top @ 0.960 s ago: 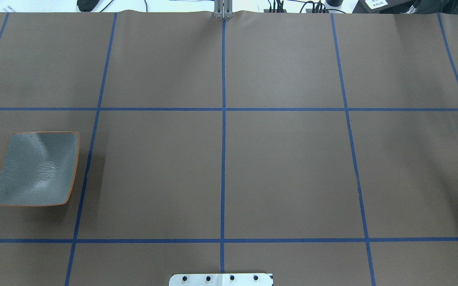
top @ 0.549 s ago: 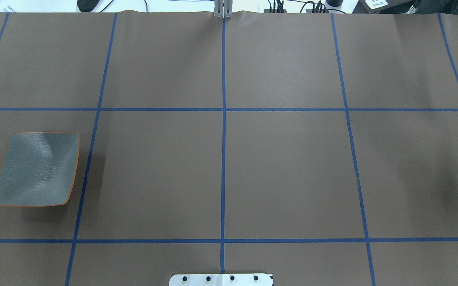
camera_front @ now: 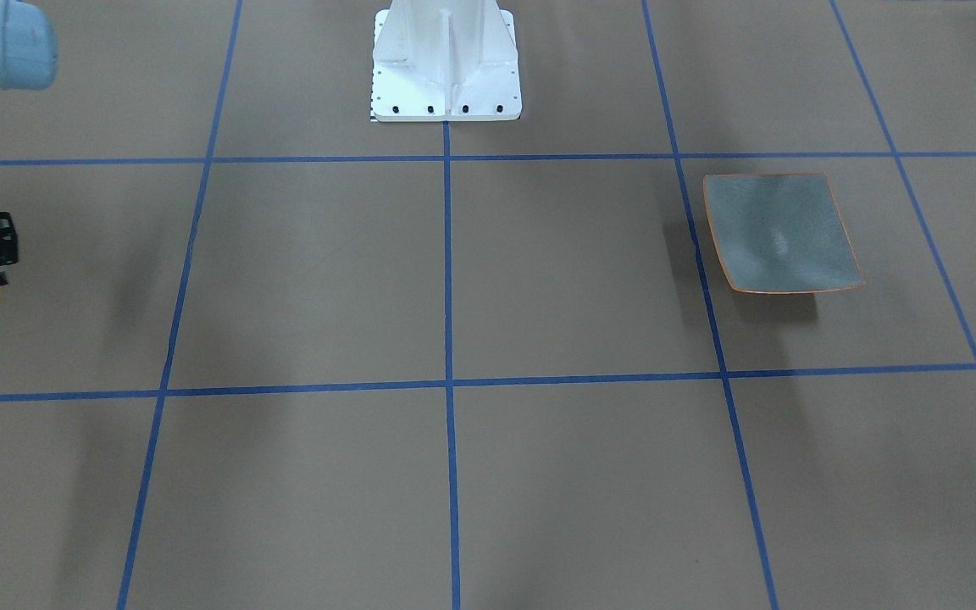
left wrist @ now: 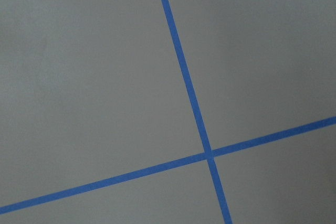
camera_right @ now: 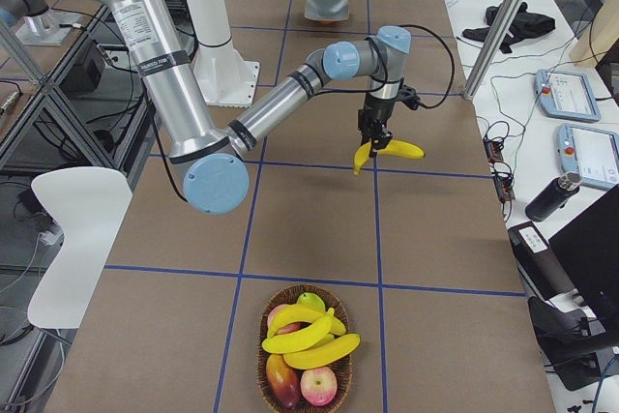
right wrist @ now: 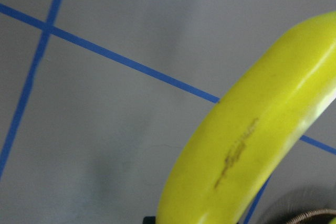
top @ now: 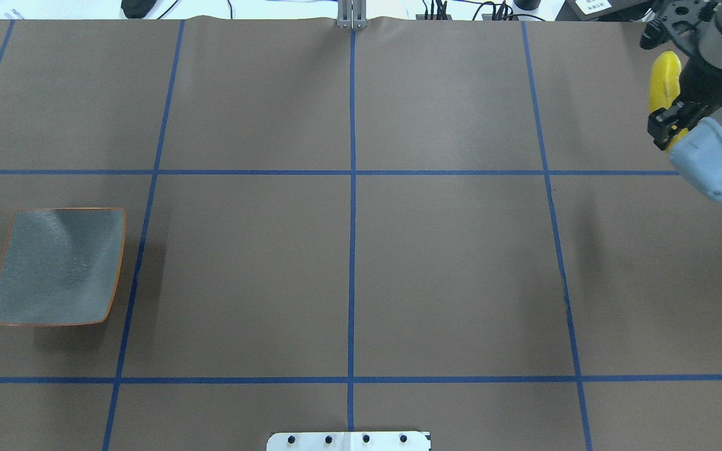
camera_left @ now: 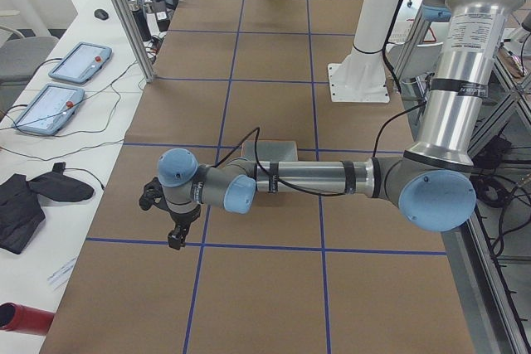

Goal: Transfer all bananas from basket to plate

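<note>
My right gripper (top: 668, 120) is shut on a yellow banana (top: 663, 81) and holds it above the table at the far right. It also shows in the exterior right view (camera_right: 373, 139), with the banana (camera_right: 397, 150) hanging below it. The banana crosses the right part of the right wrist view (right wrist: 252, 145). The basket (camera_right: 261, 367) holds up to three more bananas (camera_right: 302, 333) at the table's right end. The grey-green plate (top: 54, 266) with an orange rim sits empty at the left. My left gripper (camera_left: 176, 234) hovers past the plate; I cannot tell if it is open.
The basket also holds apples (camera_right: 319, 386) and a green fruit (camera_right: 309, 301). The white robot base (camera_front: 446, 63) stands at the table's near middle edge. Blue tape lines grid the brown table. Tablets and cables lie on the side desk (camera_right: 571, 132).
My right arm has come into the overhead view at the top right, carrying the banana. Before, only its shadow showed on the table. The plate has not moved.
</note>
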Robot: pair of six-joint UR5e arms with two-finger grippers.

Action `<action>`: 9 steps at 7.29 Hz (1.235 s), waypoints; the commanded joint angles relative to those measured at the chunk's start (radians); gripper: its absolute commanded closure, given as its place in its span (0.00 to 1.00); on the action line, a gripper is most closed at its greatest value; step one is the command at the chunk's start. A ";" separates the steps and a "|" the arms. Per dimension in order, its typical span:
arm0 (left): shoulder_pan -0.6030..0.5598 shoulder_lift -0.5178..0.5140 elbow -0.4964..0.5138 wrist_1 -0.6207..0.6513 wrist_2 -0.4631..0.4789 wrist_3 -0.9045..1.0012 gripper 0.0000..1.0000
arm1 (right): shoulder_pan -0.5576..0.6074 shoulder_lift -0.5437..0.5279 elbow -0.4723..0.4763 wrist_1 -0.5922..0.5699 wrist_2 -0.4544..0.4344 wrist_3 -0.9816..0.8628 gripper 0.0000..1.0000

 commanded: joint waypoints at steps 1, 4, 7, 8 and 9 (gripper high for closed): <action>0.040 -0.056 0.004 -0.016 -0.081 -0.159 0.00 | -0.138 0.127 -0.001 0.104 0.002 0.289 1.00; 0.121 -0.169 -0.007 -0.022 -0.195 -0.274 0.00 | -0.270 0.223 0.000 0.126 0.000 0.315 1.00; 0.263 -0.257 -0.082 -0.022 -0.312 -0.429 0.00 | -0.361 0.299 0.009 0.128 0.002 0.316 1.00; 0.325 -0.266 -0.122 -0.022 -0.330 -0.478 0.00 | -0.373 0.314 0.009 0.128 0.005 0.319 1.00; 0.353 -0.319 -0.130 -0.023 -0.352 -0.542 0.00 | -0.391 0.325 0.009 0.128 0.006 0.320 1.00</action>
